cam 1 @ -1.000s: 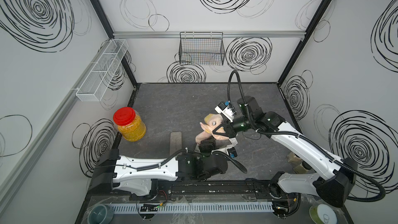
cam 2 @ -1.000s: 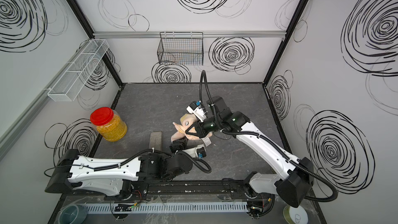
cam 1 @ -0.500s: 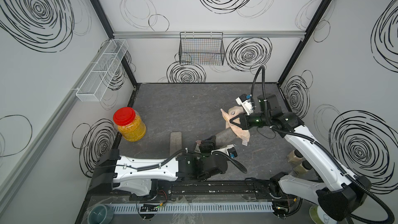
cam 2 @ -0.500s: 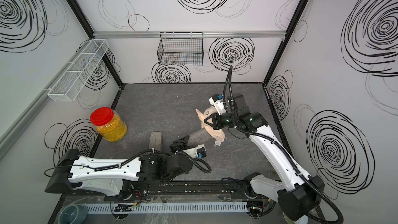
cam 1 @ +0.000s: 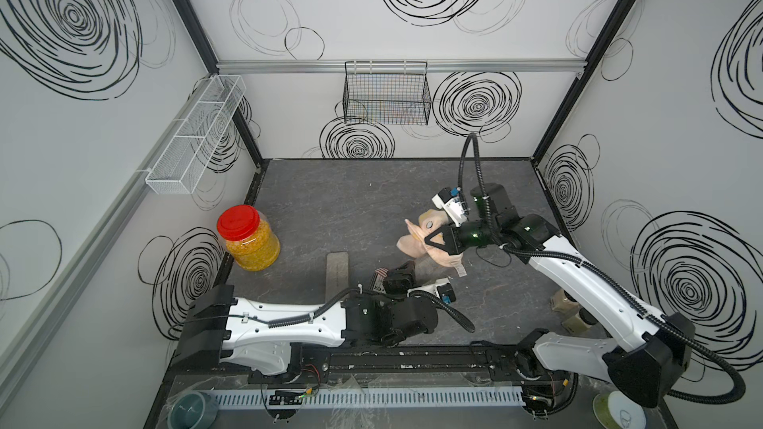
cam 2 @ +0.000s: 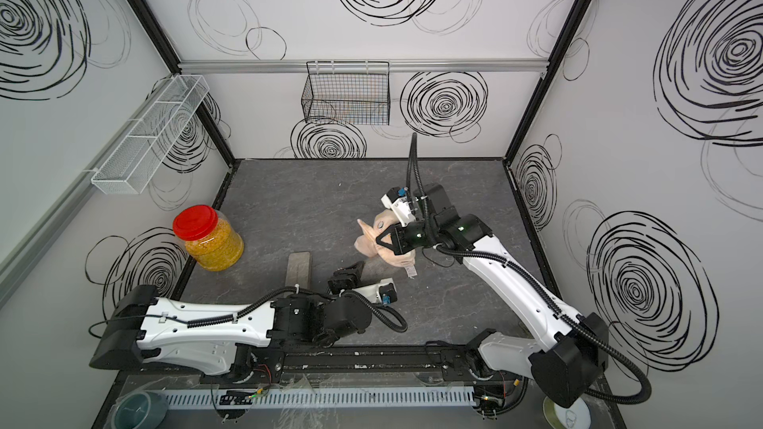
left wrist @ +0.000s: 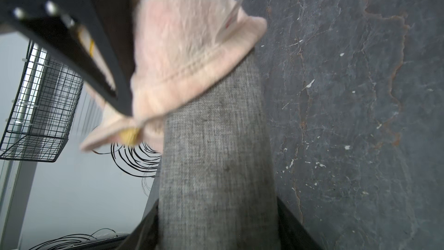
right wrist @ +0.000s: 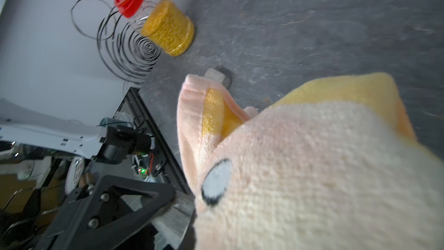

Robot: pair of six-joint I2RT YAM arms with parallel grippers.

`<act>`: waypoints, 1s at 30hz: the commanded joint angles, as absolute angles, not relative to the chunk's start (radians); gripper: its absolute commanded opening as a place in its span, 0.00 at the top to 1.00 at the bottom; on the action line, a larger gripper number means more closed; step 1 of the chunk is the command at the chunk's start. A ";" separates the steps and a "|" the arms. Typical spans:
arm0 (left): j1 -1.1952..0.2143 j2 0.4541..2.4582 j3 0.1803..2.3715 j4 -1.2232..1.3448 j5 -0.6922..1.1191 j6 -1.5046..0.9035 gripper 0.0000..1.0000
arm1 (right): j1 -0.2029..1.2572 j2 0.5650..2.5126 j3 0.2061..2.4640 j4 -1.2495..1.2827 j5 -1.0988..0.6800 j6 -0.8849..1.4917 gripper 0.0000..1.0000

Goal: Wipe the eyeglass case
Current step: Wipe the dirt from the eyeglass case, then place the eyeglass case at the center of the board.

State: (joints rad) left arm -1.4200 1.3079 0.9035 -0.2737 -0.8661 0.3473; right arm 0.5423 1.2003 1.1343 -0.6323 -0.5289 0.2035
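The eyeglass case [left wrist: 216, 164] is a long grey fabric-covered box. My left gripper [left wrist: 216, 227] is shut on its near end and holds it tilted up off the table. In both top views the left gripper [cam 1: 398, 278] [cam 2: 347, 276] shows near the front middle, with a short stretch of the case [cam 1: 422, 269] bare beyond it. A peach and yellow towel [cam 1: 415, 241] [right wrist: 312, 164] is bunched in my right gripper [cam 1: 431, 241] [cam 2: 382, 241], which is shut on it. The towel [left wrist: 187, 44] lies over the case's far end and hides it.
A red-lidded jar of yellow grains [cam 1: 247, 237] stands at the left wall. A grey flat bar [cam 1: 337, 272] lies on the table left of my left gripper. A black wire basket [cam 1: 386, 92] hangs on the back wall, a white wire shelf [cam 1: 198, 134] on the left wall. Small bottles [cam 1: 565, 303] stand under the right arm.
My right gripper swept the towel right along the case, then came back left over its far end. The left arm and the case have stayed still.
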 commanded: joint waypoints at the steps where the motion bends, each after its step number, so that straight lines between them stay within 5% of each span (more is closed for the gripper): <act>1: -1.411 1.287 0.899 -0.209 -0.871 0.328 0.44 | 0.485 1.147 1.133 -0.718 -0.434 0.178 0.97; 7: -1.405 1.305 0.902 -0.185 -0.854 0.334 0.43 | 0.595 1.160 1.125 -0.505 -0.650 0.237 0.96; 13: -1.405 1.317 0.917 -0.199 -0.860 0.324 0.43 | 0.678 1.279 1.158 -0.539 -0.602 0.252 0.97; 22: -1.378 1.315 0.922 -0.211 -0.783 0.259 0.43 | 0.288 1.104 0.950 -0.729 -0.399 0.259 1.00; 30: -1.300 1.428 0.993 -0.224 -0.587 0.000 0.42 | 0.201 0.886 0.803 -0.570 -0.220 0.361 0.99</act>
